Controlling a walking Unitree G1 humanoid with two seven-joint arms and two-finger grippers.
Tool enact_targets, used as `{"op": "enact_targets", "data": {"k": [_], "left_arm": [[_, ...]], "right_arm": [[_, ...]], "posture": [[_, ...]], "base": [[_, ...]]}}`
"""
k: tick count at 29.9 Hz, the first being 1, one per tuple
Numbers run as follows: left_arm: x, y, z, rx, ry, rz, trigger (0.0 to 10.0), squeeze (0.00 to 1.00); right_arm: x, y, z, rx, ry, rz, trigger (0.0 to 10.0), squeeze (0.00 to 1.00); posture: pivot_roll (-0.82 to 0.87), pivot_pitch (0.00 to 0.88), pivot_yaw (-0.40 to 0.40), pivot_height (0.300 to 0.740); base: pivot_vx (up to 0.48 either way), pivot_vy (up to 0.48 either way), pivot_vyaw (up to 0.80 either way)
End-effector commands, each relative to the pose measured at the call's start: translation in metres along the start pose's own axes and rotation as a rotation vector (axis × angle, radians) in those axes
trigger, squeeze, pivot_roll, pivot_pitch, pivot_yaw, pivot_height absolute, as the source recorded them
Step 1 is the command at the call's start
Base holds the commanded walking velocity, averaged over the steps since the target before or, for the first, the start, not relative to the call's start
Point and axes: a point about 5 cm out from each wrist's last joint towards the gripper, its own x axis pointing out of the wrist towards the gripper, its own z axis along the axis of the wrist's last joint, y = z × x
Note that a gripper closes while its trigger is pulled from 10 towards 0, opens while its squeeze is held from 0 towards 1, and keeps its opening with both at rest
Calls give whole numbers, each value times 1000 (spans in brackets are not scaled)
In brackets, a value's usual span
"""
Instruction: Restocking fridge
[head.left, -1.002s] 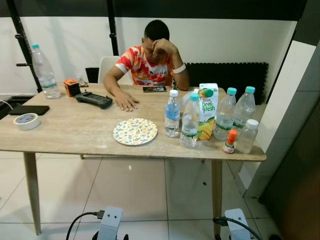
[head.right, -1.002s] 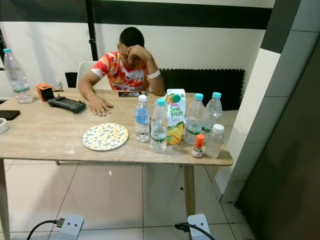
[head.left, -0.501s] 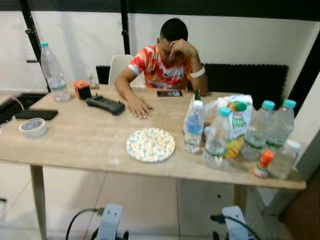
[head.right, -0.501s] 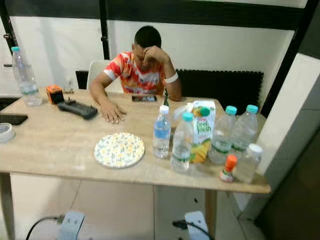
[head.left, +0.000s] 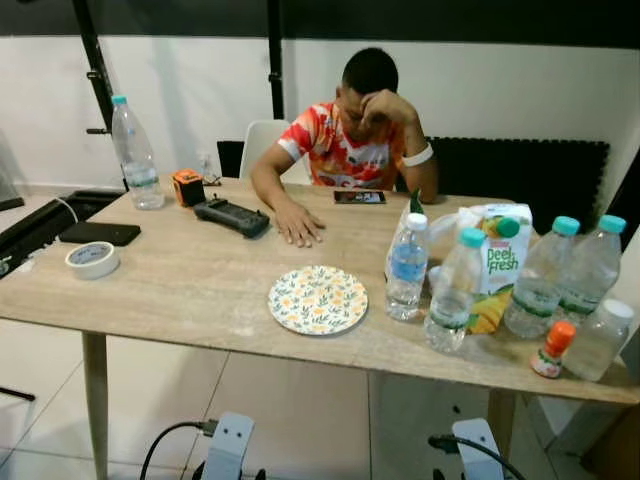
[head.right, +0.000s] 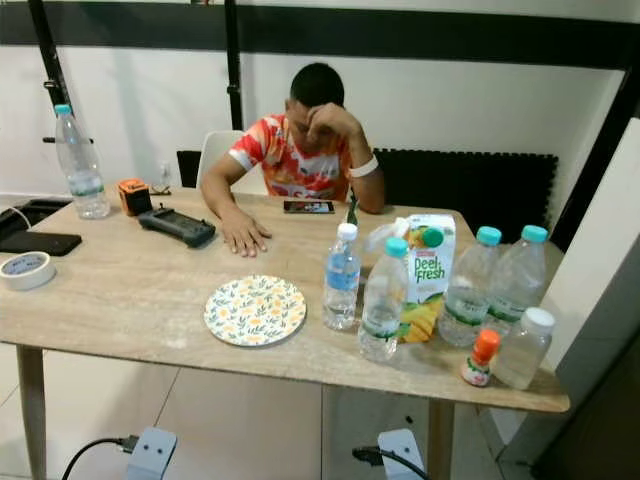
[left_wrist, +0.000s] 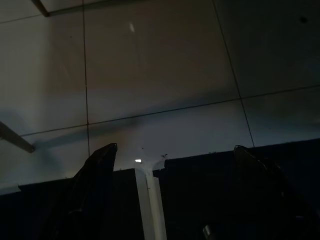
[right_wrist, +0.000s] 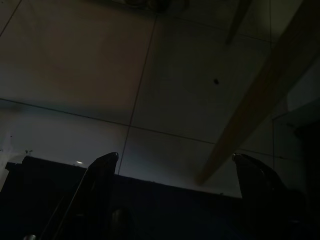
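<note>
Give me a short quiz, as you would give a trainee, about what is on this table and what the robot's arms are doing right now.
1. True or false: the floral plate has food on it.
2. How many teal-capped bottles stand in the group by the juice carton?
3. The left gripper and right gripper are: A) holding bottles, B) hanging open over the tiled floor, C) resting on the table.

Key
1. False; the plate is bare.
2. Three.
3. B; in each wrist view the fingers are spread apart with nothing between them.
</note>
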Motion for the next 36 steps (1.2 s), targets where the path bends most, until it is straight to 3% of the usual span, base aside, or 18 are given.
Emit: {"op": "enact_targets", "data": {"k": [1,6,7,9,10,18,25,27,28,32,34,35,36], "left_arm": [[-1,-3,-4,15,20,-14,10000,0],[-1,-1,-4,50,19,2,10000,0],[-2,-1,-6,79,26,3,10000,0],[-2,-1,-7,74,25,5,10000,0],[-2,-1,-8,34,30,13,10000,0],[-3,-1,-9,17,27,31,10000,0],[-3,-1,-9,10,21,40,10000,0],[-3,0,-9,10,20,40,10000,0],[-3,2,-8,6,7,53,10000,0],[-4,2,-8,5,5,56,10000,0],[-4,3,-8,8,3,56,10000,0],[-4,3,-8,8,3,56,10000,0],[-4,3,-8,10,3,55,10000,0]], "right_arm": [[-1,-3,-3,-11,10,11,10000,0],[1,-3,10,-90,-5,105,10000,0],[2,-3,20,-157,-14,173,10000,0],[3,-4,25,-198,-21,211,10000,0],[3,-4,29,-228,-24,241,10000,0],[3,-1,45,-349,-44,345,10000,0],[0,21,78,-442,-132,534,10000,0],[-4,27,90,-476,-166,622,10000,0],[-17,36,113,-444,-241,804,10000,0],[-23,39,122,-429,-271,875,10000,0],[-44,44,149,-393,-365,1040,10000,0],[-44,44,149,-393,-365,1040,10000,0],[-55,44,163,-371,-418,1100,10000,0]], "posture": [[-20,57,-15,740],[-22,62,-19,740],[-26,65,-22,740],[-27,64,-25,740],[-25,64,-27,740],[-28,64,-35,740],[-27,65,-37,740],[-26,67,-37,740],[-26,69,-40,740],[-26,69,-40,740],[-30,68,-39,740],[-30,68,-39,740],[-30,68,-39,740]], "base": [[0,0,0],[0,-384,0],[0,-480,0],[0,-394,0],[0,0,0],[0,0,0],[0,0,0],[0,0,0],[0,0,0],[0,0,0],[0,0,0],[0,0,0],[0,0,0]]}}
